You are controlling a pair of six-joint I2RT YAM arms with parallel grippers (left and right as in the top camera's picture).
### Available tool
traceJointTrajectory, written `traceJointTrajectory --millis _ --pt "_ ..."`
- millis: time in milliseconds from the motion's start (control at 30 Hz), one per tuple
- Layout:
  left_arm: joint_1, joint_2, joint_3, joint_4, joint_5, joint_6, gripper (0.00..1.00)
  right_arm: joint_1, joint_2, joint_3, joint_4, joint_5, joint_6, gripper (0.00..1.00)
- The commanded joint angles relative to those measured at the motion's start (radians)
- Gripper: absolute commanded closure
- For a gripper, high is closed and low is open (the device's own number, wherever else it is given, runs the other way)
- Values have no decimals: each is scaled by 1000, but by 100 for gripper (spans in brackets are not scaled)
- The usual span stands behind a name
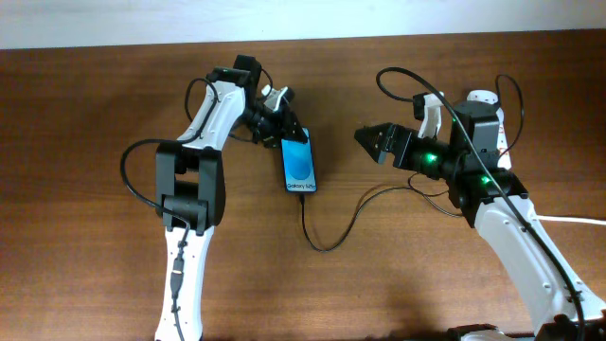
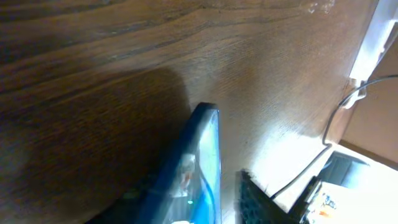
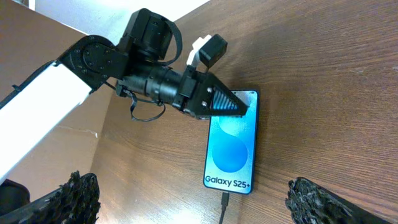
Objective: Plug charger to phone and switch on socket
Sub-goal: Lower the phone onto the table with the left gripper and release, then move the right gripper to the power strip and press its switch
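Note:
The phone (image 1: 298,166) lies on the wood table with its blue screen up, showing "Galaxy S25+" in the right wrist view (image 3: 231,149). My left gripper (image 1: 287,133) is opening at the phone's top end (image 3: 239,106). The left wrist view shows the phone (image 2: 208,155) edge-on beside one finger (image 2: 252,202). The charger (image 1: 327,244), a thin black cable, has its connector (image 3: 224,200) in the phone's bottom port. It loops across the table toward my right arm. My right gripper (image 1: 367,142) is open and empty to the right of the phone, with its fingers wide apart (image 3: 193,202). The socket is at the top right of the left wrist view.
A thick white lead (image 1: 573,220) shows at the right edge. Black robot cables (image 1: 133,180) arc over my right arm (image 1: 417,80) and beside my left arm. The white socket (image 2: 373,37) with a thin black cable (image 2: 336,124) shows in the left wrist view.

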Motion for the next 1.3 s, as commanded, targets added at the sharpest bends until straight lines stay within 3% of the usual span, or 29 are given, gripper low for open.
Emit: traceJointTrajectory --millis 0,100,233,267,367,500,533,600,667,700,800,967,1067,1267 --pt "13 9 -3 -11 -268 -38 31 0 1 5 3 14 -11 1" --pt "19 9 1 -37 -508 -105 25 0 1 5 -1 17 -11 2" --pt "19 7 42 -80 -698 -130 22 0 1 5 -24 51 -14 1" --pt "21 6 100 -113 -704 -129 22 -6 0 6 -99 135 -14 2" --pt "30 -25 385 -263 -720 -95 21 -81 0 48 -216 147 -26 2" --pt "30 -111 820 -441 -721 -95 18 -139 0 231 -481 148 -229 2" --pt "29 -133 911 -484 -713 -95 13 -139 -1 282 -531 149 -261 1" --pt "29 -208 911 -515 -675 -95 12 -140 -5 347 -595 194 -277 2" --pt "29 -254 911 -541 -665 -95 1 -142 -31 482 -717 325 -280 1" --pt "29 -255 911 -541 -665 -95 1 -157 -43 551 -769 369 -280 1" --pt "29 -255 905 -541 -665 -95 1 -339 -57 779 -906 488 -280 2" --pt "29 -255 905 -541 -665 -95 0 -677 2 805 -779 467 -276 2" --pt "29 -255 905 -541 -665 -95 1 -750 135 805 -698 370 -276 1" --pt "29 -255 905 -541 -665 -95 1 -760 499 805 -579 277 -249 1"
